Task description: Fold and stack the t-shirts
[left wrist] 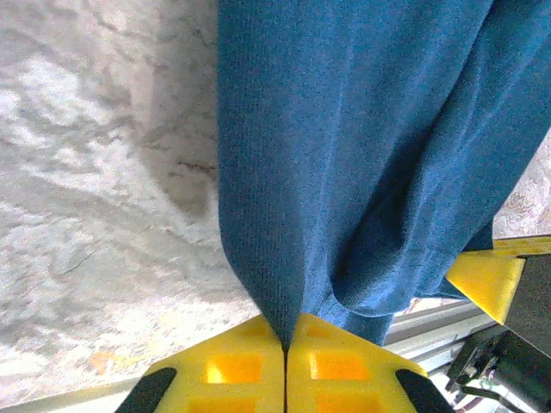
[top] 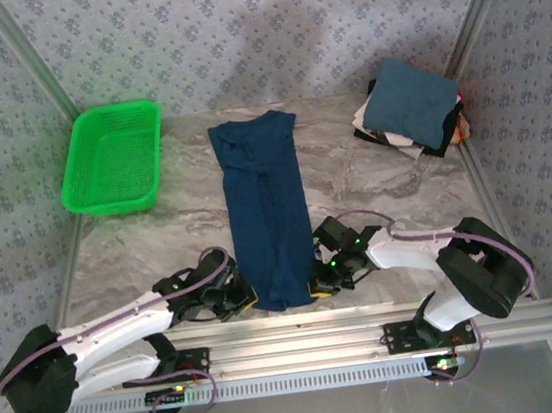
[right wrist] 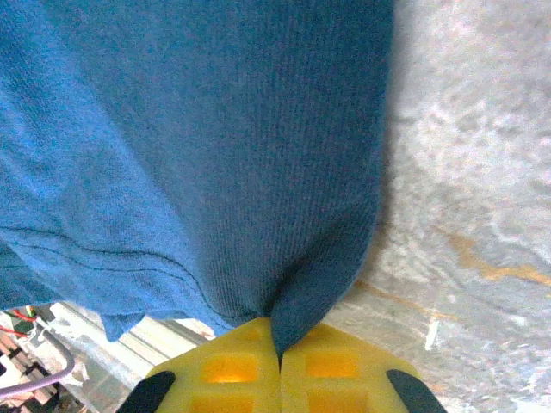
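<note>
I see a blue t-shirt [top: 269,217] lying on the marbled table [top: 159,241], folded lengthwise into a long narrow strip. It runs from the far middle of the table down to the near edge, and its near end sits between my two arms.

My left gripper [top: 250,295] is at the near left corner of that strip. In the left wrist view, the left gripper [left wrist: 285,344] has its yellow fingers [left wrist: 232,370] pressed together, pinching a fold of the blue t-shirt [left wrist: 362,155] between them. The cloth rises away from the tips, and the pale table [left wrist: 86,215] lies off to the left.

My right gripper [top: 318,284] is at the near right corner, level with the left one. In the right wrist view, the right gripper [right wrist: 278,344] is also closed, pinching the edge of the blue t-shirt [right wrist: 215,146] where the fabric gathers to a point between the yellow fingers [right wrist: 331,370]. A stitched hem shows on the left side of that view, and the bare table [right wrist: 465,172] is on the right.

At the far right corner of the table sits a stack of folded shirts [top: 411,104], well apart from the strip. A teal-blue one is on top, with white, black and a bit of orange-red showing at the edges beneath it.

A bright green mesh basket [top: 120,206] stands at the far left, apart from the cloth.
</note>
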